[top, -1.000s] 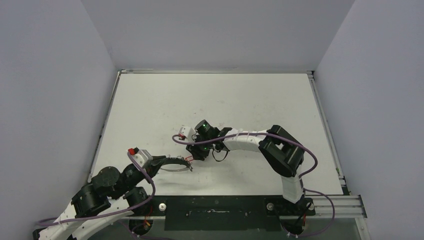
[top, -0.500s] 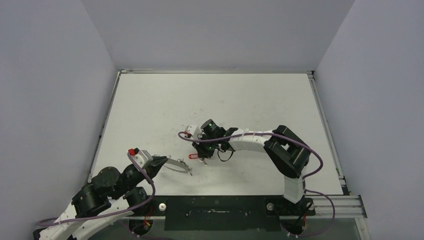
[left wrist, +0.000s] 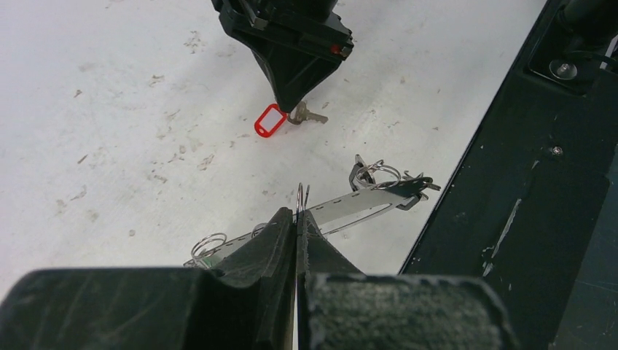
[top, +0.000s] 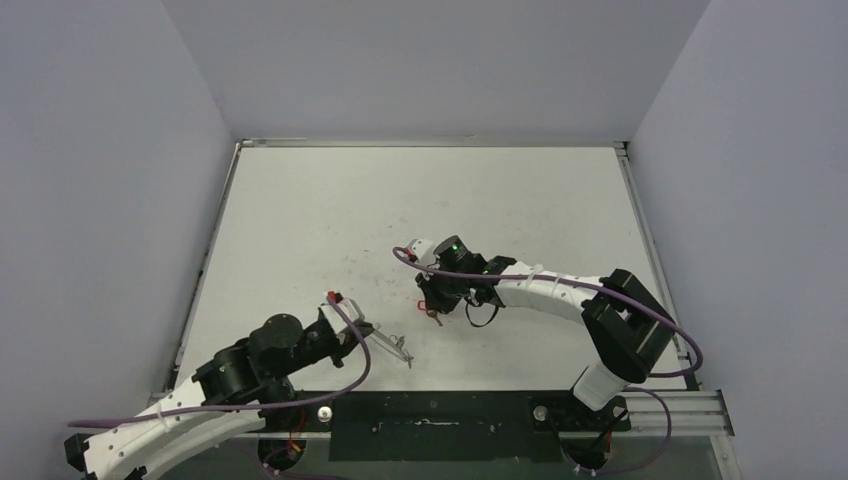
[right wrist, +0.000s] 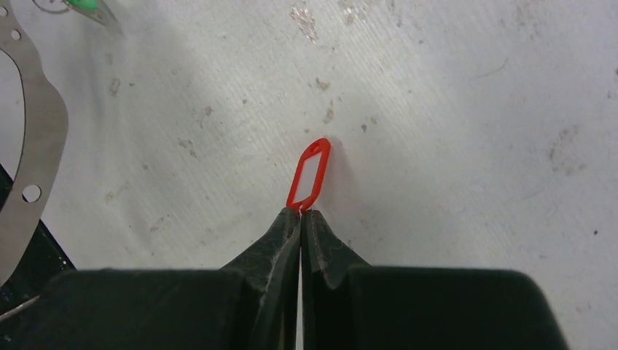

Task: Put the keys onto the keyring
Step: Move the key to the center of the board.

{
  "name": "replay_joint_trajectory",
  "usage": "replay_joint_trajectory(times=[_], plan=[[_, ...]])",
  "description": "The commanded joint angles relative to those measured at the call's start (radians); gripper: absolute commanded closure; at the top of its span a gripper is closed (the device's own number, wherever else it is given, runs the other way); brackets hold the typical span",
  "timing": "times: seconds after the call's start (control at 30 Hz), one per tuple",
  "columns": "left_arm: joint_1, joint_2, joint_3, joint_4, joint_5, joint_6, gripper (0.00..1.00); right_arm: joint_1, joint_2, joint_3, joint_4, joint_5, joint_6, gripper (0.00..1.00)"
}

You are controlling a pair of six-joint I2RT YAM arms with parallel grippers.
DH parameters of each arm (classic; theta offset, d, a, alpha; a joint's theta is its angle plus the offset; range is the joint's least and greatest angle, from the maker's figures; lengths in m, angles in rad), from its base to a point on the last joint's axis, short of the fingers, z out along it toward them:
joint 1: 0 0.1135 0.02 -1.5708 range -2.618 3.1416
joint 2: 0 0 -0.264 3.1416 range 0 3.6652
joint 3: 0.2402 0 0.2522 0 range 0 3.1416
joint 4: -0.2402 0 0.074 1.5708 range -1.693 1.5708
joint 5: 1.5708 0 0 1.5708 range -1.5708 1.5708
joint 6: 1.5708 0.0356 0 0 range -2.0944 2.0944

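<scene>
We are finding left pincer (left wrist: 297,219) clamping the keyring (left wrist: 364,200), offering it up | right pincer (right wrist: 300,213) pinching red-tagged key (right wrist: 309,173), apparently for threading.

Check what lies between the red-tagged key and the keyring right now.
Only bare, scuffed table separates the red-tagged key from the keyring; the left wrist view shows it.
</scene>
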Motion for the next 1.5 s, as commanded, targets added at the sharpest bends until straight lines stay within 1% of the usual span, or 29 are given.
replay_joint_trajectory(times=[0.0,0.13,0.17,0.33,0.37,0.43,0.53,0.73,1.0,1.07,1.13,1.23,1.33,1.47], plan=[[0.0,0.082,-0.015,0.235,0.067,0.009,1.0,-0.031,-0.061,-0.063,-0.032,0.121,0.136,1.0],[-0.001,0.135,-0.039,0.305,0.12,0.009,1.0,-0.08,-0.096,-0.157,0.013,0.146,0.224,1.0],[-0.002,0.144,-0.044,0.319,0.129,0.009,1.0,-0.091,-0.105,-0.177,0.023,0.152,0.24,0.98],[-0.002,0.158,-0.061,0.361,0.149,-0.007,1.0,-0.136,-0.159,-0.24,0.078,0.14,0.285,0.76],[-0.001,0.158,-0.063,0.364,0.151,-0.008,1.0,-0.143,-0.176,-0.249,0.086,0.138,0.293,0.73],[-0.001,0.157,-0.064,0.365,0.153,-0.011,1.0,-0.155,-0.205,-0.264,0.103,0.125,0.307,0.68],[-0.001,0.156,-0.067,0.366,0.156,-0.014,1.0,-0.174,-0.223,-0.277,0.12,0.09,0.329,0.66],[-0.001,0.151,-0.074,0.366,0.156,-0.018,1.0,-0.196,-0.179,-0.313,0.209,-0.033,0.402,0.69],[-0.002,0.134,-0.08,0.362,0.156,-0.021,1.0,-0.249,-0.129,-0.368,0.293,-0.039,0.474,0.71],[-0.001,0.13,-0.081,0.362,0.155,-0.021,1.0,-0.256,-0.123,-0.374,0.309,-0.055,0.482,0.75],[-0.001,0.128,-0.083,0.364,0.153,-0.021,1.0,-0.262,-0.112,-0.379,0.335,-0.086,0.494,0.82],[-0.001,0.129,-0.083,0.365,0.151,-0.021,1.0,-0.265,-0.098,-0.374,0.354,-0.13,0.505,1.0],[-0.001,0.132,-0.085,0.364,0.15,-0.023,1.0,-0.268,-0.12,-0.377,0.364,-0.153,0.511,1.0],[-0.002,0.133,-0.088,0.359,0.15,-0.024,1.0,-0.271,-0.194,-0.376,0.316,-0.133,0.497,1.0]])
